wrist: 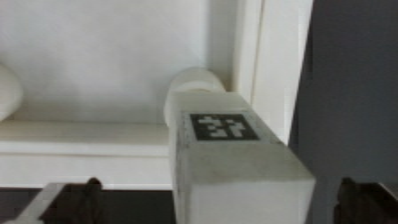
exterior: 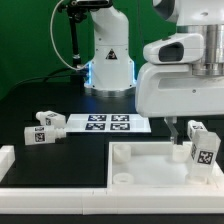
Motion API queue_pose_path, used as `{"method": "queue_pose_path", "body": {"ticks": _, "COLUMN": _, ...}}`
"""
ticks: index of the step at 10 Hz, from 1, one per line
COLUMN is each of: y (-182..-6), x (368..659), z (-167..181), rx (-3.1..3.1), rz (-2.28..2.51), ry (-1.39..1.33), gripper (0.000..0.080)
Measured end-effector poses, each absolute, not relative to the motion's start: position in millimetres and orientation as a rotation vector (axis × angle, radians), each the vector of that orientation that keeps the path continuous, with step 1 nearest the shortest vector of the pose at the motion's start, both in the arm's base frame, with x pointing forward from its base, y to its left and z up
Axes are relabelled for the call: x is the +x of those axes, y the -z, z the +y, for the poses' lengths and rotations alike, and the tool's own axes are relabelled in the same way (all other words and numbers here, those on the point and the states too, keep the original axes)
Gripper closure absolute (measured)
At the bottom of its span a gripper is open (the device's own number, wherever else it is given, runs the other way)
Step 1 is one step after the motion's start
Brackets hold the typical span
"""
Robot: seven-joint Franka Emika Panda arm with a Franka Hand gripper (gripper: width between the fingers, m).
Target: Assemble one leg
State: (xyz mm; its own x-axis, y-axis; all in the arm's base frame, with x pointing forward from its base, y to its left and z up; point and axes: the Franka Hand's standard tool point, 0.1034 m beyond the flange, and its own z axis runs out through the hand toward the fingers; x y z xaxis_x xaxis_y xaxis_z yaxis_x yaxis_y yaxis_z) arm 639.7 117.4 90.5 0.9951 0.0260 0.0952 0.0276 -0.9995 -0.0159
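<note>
The leg (exterior: 200, 150) is standing roughly upright at the corner of the white tabletop (exterior: 150, 172) on the exterior view's right. In the wrist view its far end is meeting a round corner socket (wrist: 199, 82). The fingers (wrist: 71, 202) are hanging spread to either side of it, with a gap showing on each side, and are gripping nothing. Two other tagged blocks (exterior: 45, 130) are lying on the dark surface (exterior: 30, 100) beside the marker board (exterior: 105, 123).
</note>
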Motion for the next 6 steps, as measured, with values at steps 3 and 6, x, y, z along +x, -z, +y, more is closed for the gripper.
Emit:
{"method": "queue_pose_path", "body": {"ticks": 3, "y": -90.5, "x": 639.7, "z": 117.5, "rx": -3.12, "rz": -0.016, "ry": 0.148, "gripper": 0.0272}}
{"method": "queue_pose_path", "body": {"ticks": 6, "y": -90.7, "x": 639.6, "z": 118.2, "rx": -3.108, "rz": 0.172, "ry": 0.146, "gripper": 0.0408}}
